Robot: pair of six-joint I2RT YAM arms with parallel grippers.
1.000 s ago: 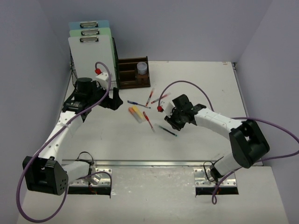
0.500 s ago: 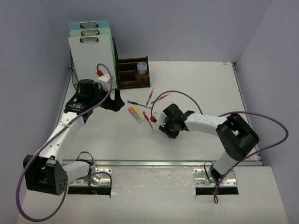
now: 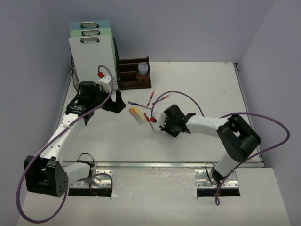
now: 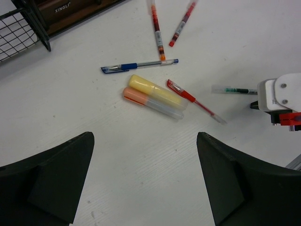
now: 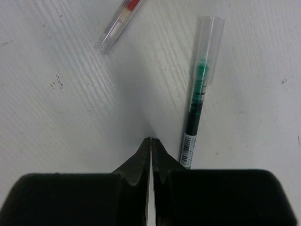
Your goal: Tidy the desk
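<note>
On the white desk (image 3: pixel 207 89) lie a blue pen (image 4: pixel 139 66), a yellow highlighter (image 4: pixel 155 93) against an orange one (image 4: pixel 150 102), a red pen (image 4: pixel 190 99), two more red pens (image 4: pixel 156 28) and a green pen (image 5: pixel 200 89). My right gripper (image 5: pixel 151 141) is down at the desk surface, shut with nothing between its fingers. The green pen lies just to its right, outside the jaws. My left gripper (image 4: pixel 145 139) hovers open over bare desk, short of the highlighters.
A black wire-mesh rack (image 3: pixel 75 70) with several clipboards (image 3: pixel 91 52) stands at the back left. Beside it is a dark wooden organiser tray (image 3: pixel 134 73) holding a small cup (image 3: pixel 143 69). A metal rail (image 3: pixel 155 165) runs along the near edge.
My right gripper moved left toward the pens, came down to the desk and closed beside the green pen. My left gripper barely moved, still open.
</note>
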